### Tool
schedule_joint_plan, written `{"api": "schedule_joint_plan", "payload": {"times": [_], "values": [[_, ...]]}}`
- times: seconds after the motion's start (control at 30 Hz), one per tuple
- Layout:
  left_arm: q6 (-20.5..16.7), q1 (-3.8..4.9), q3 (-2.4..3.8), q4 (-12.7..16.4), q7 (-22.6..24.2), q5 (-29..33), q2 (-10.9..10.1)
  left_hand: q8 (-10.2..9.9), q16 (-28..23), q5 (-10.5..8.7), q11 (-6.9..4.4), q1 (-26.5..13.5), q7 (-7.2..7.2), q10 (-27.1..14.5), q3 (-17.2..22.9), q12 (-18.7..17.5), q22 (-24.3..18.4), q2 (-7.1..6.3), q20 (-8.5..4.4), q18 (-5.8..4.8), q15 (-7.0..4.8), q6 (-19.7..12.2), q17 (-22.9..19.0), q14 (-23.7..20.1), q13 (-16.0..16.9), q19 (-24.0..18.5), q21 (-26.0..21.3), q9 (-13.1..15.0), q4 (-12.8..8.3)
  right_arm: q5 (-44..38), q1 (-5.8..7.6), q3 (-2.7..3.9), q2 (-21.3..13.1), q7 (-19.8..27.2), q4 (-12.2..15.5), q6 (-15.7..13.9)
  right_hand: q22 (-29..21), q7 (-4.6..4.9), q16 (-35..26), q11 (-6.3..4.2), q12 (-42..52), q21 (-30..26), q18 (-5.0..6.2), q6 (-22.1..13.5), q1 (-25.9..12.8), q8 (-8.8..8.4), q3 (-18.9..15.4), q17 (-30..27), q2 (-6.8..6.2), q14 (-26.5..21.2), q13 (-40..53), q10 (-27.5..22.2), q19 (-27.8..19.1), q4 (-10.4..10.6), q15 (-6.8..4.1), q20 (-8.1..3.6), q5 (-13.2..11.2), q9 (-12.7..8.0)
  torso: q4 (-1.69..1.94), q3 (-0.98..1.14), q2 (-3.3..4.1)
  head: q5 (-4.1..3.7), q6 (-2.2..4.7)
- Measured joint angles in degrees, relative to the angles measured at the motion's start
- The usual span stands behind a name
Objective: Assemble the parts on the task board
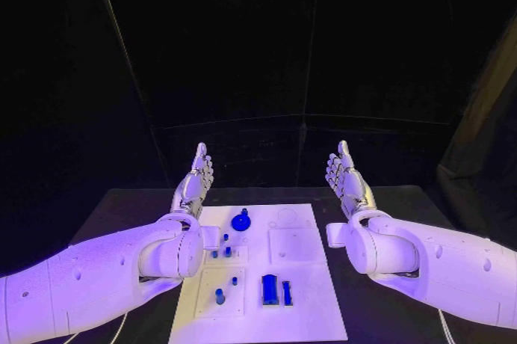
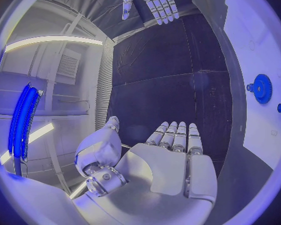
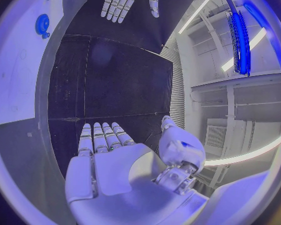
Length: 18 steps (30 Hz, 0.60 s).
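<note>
Head view: the white board (image 1: 307, 314) lies mid-table with blue parts (image 1: 270, 289) on it. The left hand (image 1: 194, 181) and right hand (image 1: 347, 178) flank its far end, fingers straight, holding nothing.

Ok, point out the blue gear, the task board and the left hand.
Blue gear (image 1: 241, 222), head view, on its round face.
Task board (image 1: 312, 314), head view, on a bare white part.
Left hand (image 1: 195, 181), head view, on its middle.
</note>
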Motion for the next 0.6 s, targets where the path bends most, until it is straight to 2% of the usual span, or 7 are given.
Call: {"api": "schedule_joint_plan", "payload": {"times": [0.07,0.1,0.17,0.27,0.33,0.4,0.6], "values": [[-0.1,0.00,0.00,0.0,0.0,0.0,0.0,0.0,0.0,0.00,0.03,-0.6,-0.04,-0.4,0.0,0.0,0.0,0.34,0.00,-0.42,-0.02,-0.6,0.0,-0.3,0.0,-1.3,0.0,0.0,0.0,0.1,0.00,0.00,0.0,0.0,0.0,-0.1,0.0,-0.01,0.0,0.01,0.0,0.0,0.00,-1.7,-2.6,0.00,0.0,0.0,0.07,-2.2,0.0,-2.0,-1.9,0.0,0.08,0.02,0.0,0.0,0.00,0.00,-0.01,0.00,0.00],[-0.1,0.00,0.00,0.0,0.0,0.0,0.0,0.0,0.0,0.00,-0.04,-1.0,-0.02,-0.7,0.0,0.0,-0.1,0.07,-0.02,-0.88,-0.04,-0.6,0.0,-0.7,0.0,-2.0,0.0,0.0,0.0,0.1,0.00,0.00,0.0,0.0,0.0,-0.1,0.0,-0.02,0.0,-0.02,0.0,0.0,0.00,-5.0,-4.1,0.00,0.0,0.0,0.08,-4.3,0.0,-5.2,-5.3,0.0,0.07,0.02,0.0,0.0,0.00,0.00,0.00,0.00,0.00],[-0.2,0.00,0.00,0.0,0.0,0.0,0.0,0.0,0.0,0.00,0.09,-1.5,-0.05,-1.0,0.0,0.0,-0.1,0.29,-0.02,-0.89,-0.06,-1.3,0.0,-1.8,0.0,-2.8,0.0,0.0,0.0,0.1,0.00,0.00,0.0,0.1,0.0,-0.2,0.0,-0.05,0.0,0.01,0.0,0.0,0.00,-6.2,-8.5,0.00,0.0,0.0,0.09,-7.3,0.0,-6.8,-6.5,0.0,0.03,0.00,0.0,0.0,0.00,0.01,-0.01,0.00,0.00],[-0.3,0.00,0.00,0.0,0.0,0.0,0.0,0.0,0.0,0.00,0.01,-2.2,-0.01,-2.7,0.0,0.0,-0.1,0.26,-0.08,-0.89,-0.02,-3.1,-0.1,-3.4,0.0,-3.4,0.0,0.0,0.0,0.2,0.00,0.00,0.0,0.1,0.0,-0.2,0.0,-0.06,0.0,0.01,0.0,0.0,0.01,-6.2,-9.1,0.00,0.0,0.0,0.06,-7.8,0.0,-7.2,-6.5,0.0,0.05,0.00,0.0,0.0,0.00,0.00,0.00,0.00,0.00],[-0.4,0.00,0.00,0.0,0.0,-0.1,0.0,0.0,0.0,0.00,-0.04,-6.3,0.03,-6.1,0.0,0.0,-0.1,0.22,-0.11,-0.89,-0.03,-6.1,-0.1,-5.9,0.0,-4.9,0.0,0.0,0.0,0.2,0.00,0.00,0.0,0.1,0.0,-0.2,0.0,-0.06,0.0,0.01,0.0,0.0,0.01,-6.2,-9.1,0.00,0.0,0.0,0.06,-7.8,0.0,-7.2,-6.5,0.0,0.04,0.00,0.0,0.0,0.00,0.01,-0.01,0.00,0.00],[-0.4,0.00,0.00,0.0,0.0,-0.1,0.0,0.0,0.0,0.00,0.01,-8.5,-0.04,-6.4,0.0,0.0,-0.1,0.15,-0.12,-0.89,-0.04,-6.4,-0.1,-6.1,0.0,-4.9,0.0,0.0,0.0,0.2,0.00,0.00,0.0,0.1,0.0,-0.2,0.0,-0.06,0.0,0.01,0.0,0.0,0.01,-6.2,-9.1,0.00,0.0,0.0,0.06,-7.8,0.0,-7.2,-6.5,0.0,0.05,0.00,0.0,0.0,0.00,0.01,-0.01,0.00,0.01],[-0.4,0.00,0.00,0.0,0.0,-0.1,0.0,0.0,0.0,0.00,0.00,-8.5,-0.04,-6.3,0.0,0.0,-0.1,0.14,-0.12,-0.89,-0.03,-6.4,0.0,-6.1,0.0,-4.9,0.0,0.0,0.0,0.2,0.00,0.00,0.0,0.1,0.0,-0.3,0.0,-0.06,0.0,0.01,0.0,0.0,0.01,-6.2,-9.1,0.00,0.0,0.0,0.06,-7.8,0.0,-7.2,-6.5,0.0,0.04,0.00,0.0,0.0,0.00,0.01,-0.01,0.00,0.01]]}}
